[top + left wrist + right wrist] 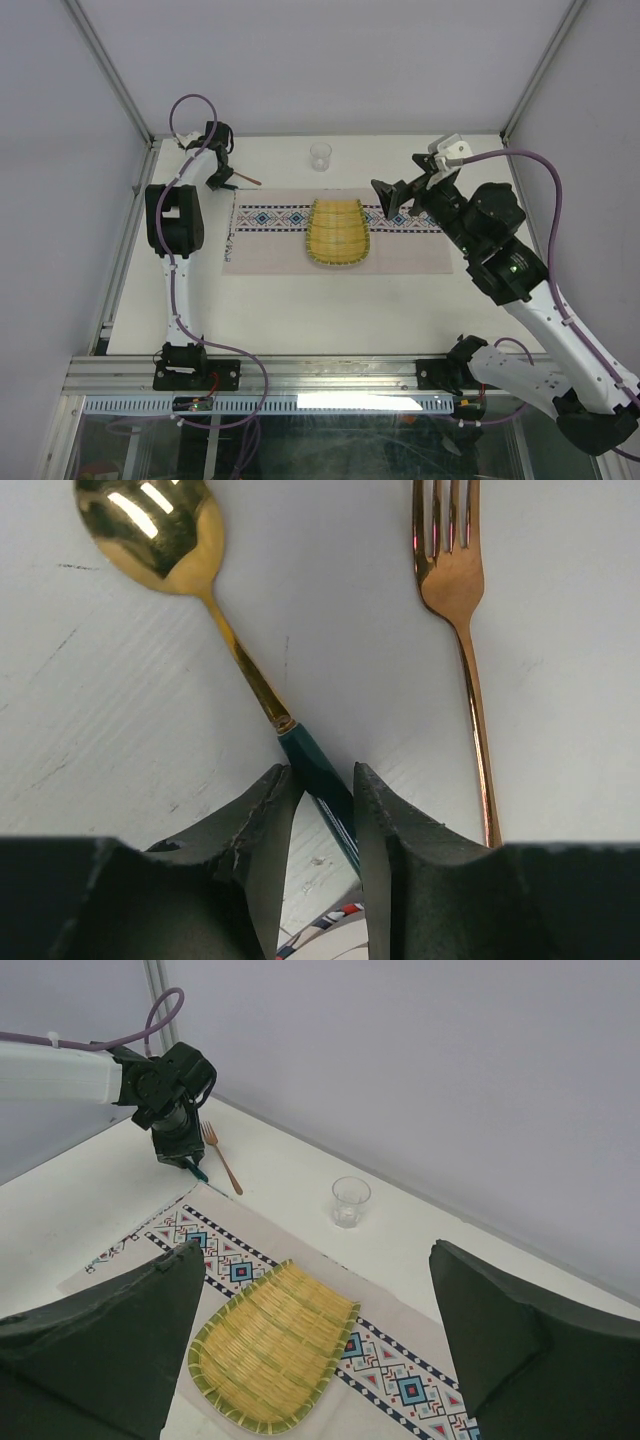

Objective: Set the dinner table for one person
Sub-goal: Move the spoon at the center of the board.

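The white dinner table (pixel 300 300) carries a pale placemat (pixel 400 255) with a yellow woven bamboo tray (pixel 337 232) on its middle. My left gripper (pixel 222 172) is at the back left, just beyond the placemat's corner. In the left wrist view it (pixel 322 780) is closing on the teal handle of a gold spoon (pixel 150 525) that lies low on the table (pixel 100 680). A copper fork (pixel 450 570) lies just right of the spoon. My right gripper (pixel 318 1250) is wide open and empty, hovering high up to the right of the tray (pixel 275 1345).
A small clear glass (pixel 320 156) stands behind the placemat, also in the right wrist view (pixel 350 1201). Grey walls and metal posts enclose the back and sides. A metal rail (pixel 320 372) runs along the near edge.
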Controlling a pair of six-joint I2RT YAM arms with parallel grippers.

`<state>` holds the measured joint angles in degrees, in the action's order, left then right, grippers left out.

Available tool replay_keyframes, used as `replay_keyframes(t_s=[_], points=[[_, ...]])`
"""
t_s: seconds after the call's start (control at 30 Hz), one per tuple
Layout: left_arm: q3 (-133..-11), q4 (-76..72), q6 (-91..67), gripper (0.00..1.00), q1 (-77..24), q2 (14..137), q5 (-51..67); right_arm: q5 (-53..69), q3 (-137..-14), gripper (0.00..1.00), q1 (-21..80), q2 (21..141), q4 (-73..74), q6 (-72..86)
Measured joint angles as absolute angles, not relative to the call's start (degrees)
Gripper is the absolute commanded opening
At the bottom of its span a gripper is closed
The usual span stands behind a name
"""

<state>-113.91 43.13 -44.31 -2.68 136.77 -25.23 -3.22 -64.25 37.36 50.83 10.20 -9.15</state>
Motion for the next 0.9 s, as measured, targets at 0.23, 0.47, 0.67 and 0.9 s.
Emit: replay_keyframes(t_s=[0.23, 0.47, 0.67, 0.9], points=[[-113.86, 43.22, -43.79, 0.32, -2.94, 136.77, -25.74, -3.22, -64.25, 0.98, 37.36, 49.60, 10.15, -9.15], [-113.47, 43.46, -42.89, 0.31, -3.05, 136.57, -26.85, -3.22, -64.25, 0.99, 37.36, 49.65, 10.17, -9.10], [-112.81, 44.60, -42.22, 0.31, -3.03, 136.03, -28.01, -3.22, -64.25, 0.99, 37.36, 49.91, 10.17, -8.99], [-112.71, 45.67, -41.32, 0.30, -3.01, 135.74, -28.64, -3.22, -64.25, 0.99, 37.36, 51.09, 10.22, -8.93]])
